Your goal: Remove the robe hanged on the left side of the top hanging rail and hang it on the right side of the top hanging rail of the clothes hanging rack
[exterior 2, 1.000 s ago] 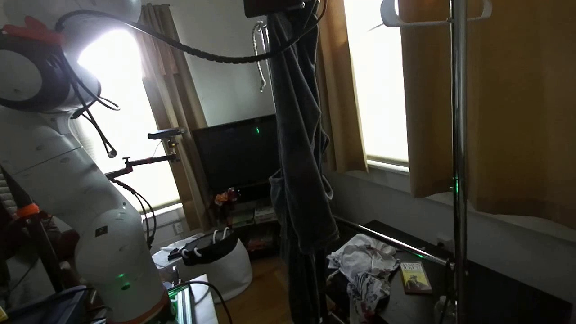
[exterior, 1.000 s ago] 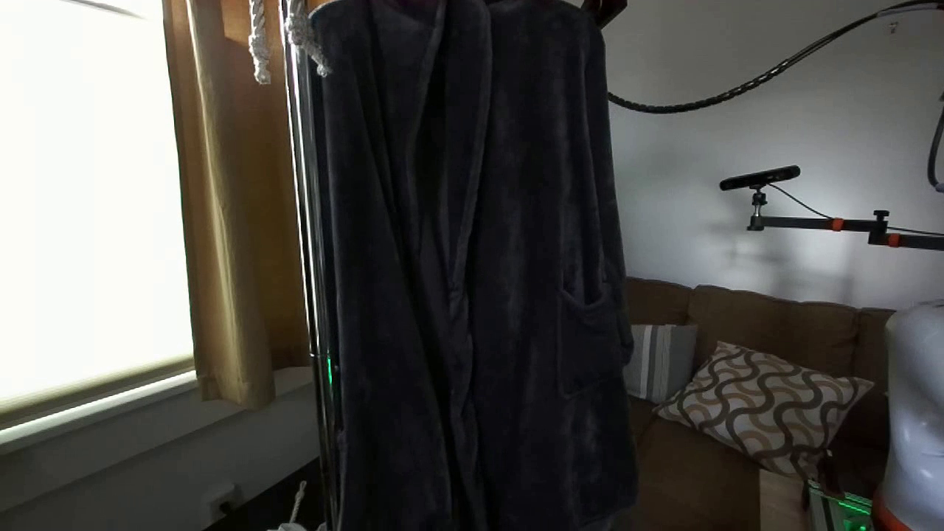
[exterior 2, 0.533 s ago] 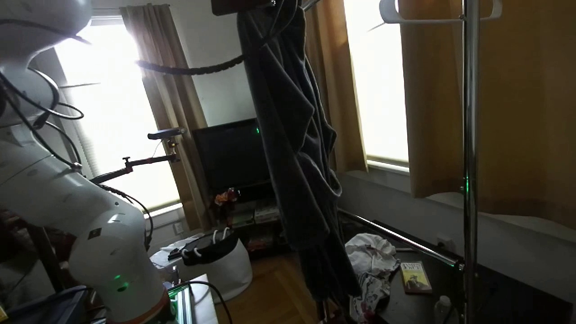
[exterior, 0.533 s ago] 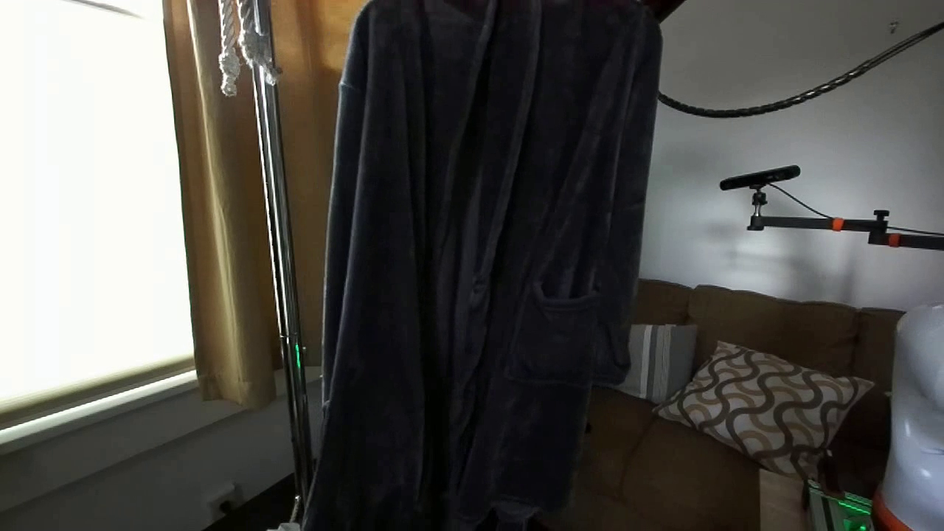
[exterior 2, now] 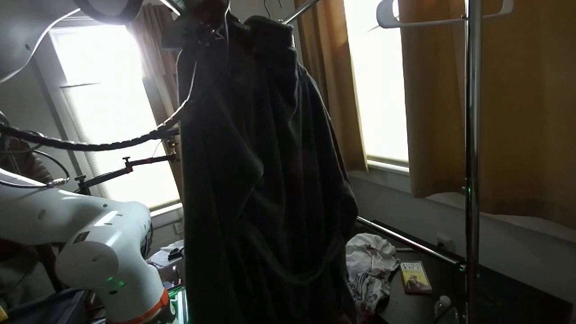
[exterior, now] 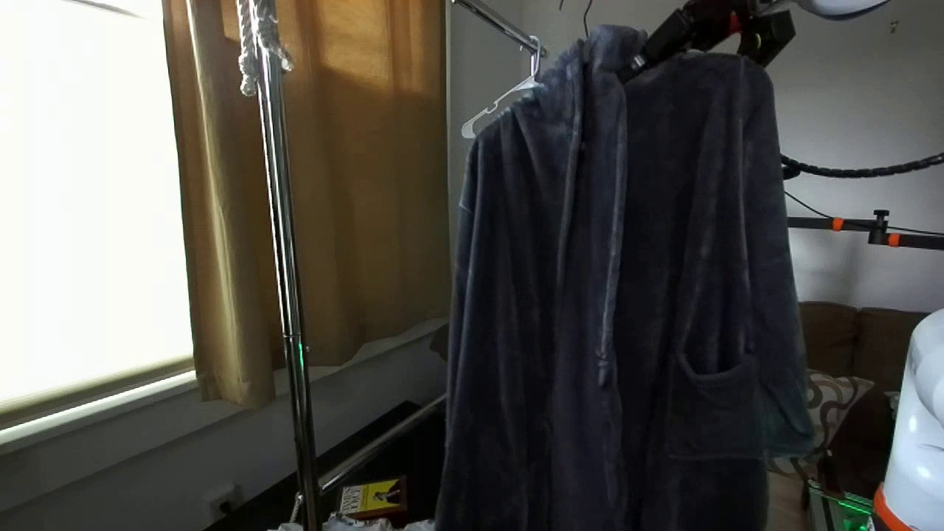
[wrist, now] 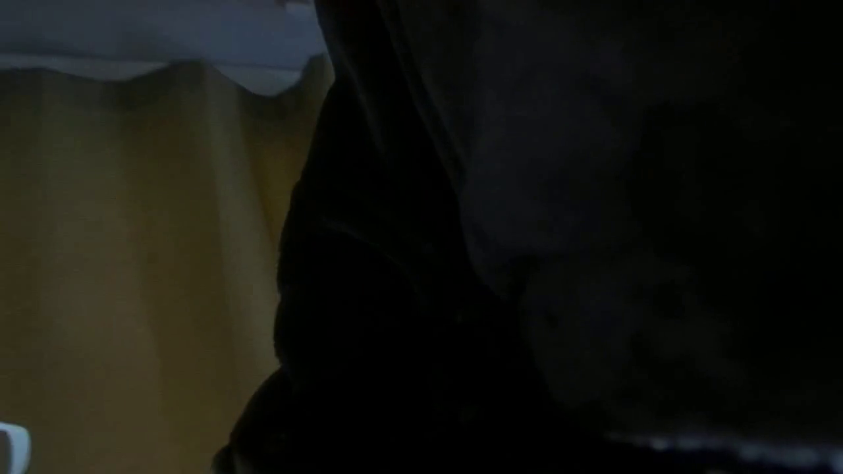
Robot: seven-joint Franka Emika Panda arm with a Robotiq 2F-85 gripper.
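"What's the largest thing around the claw (exterior: 640,65)?"

"The chrome clothes rack (exterior: 284,236). One post stands well apart from the claw, and the top rail (exterior: 501,26) lies across the collar from it."

"And the robe (exterior: 531,310)?"

"Right below the claw, dark grey and hanging long, a pocket showing, the collar bunched just beside the claw's tips."

"The arm (exterior 2: 121,252)?"

"White. It meets the claw from above, on the side away from the rail."

"Lower down?"

"A dark table (exterior 2: 508,292), far below the claw, with a crumpled pale cloth (exterior 2: 371,256) on it. Nearer the claw's height, past the collar, a white hanger (exterior: 509,96) hooks over the rail."

"Has the claw got hold of anything?"

"Looks clamped on the robe, at the shoulder by the collar. The tips are sunk in cloth, so I can't tell what else they pinch."

"Can you read anything?"

"That yellow book (exterior 2: 416,278) on the table, well below the claw. The top line says James; the next looks like Joyce. Anything smaller is beyond me."

"That thin thing?"

"A dark hook (exterior: 586,22), rising from the collar near the claw. Its top is out of sight, so I can't say whether it meets the rail."

"And on the arm?"

"A tiny dark label (exterior 2: 82,236), lower than the claw. Too small to make out."
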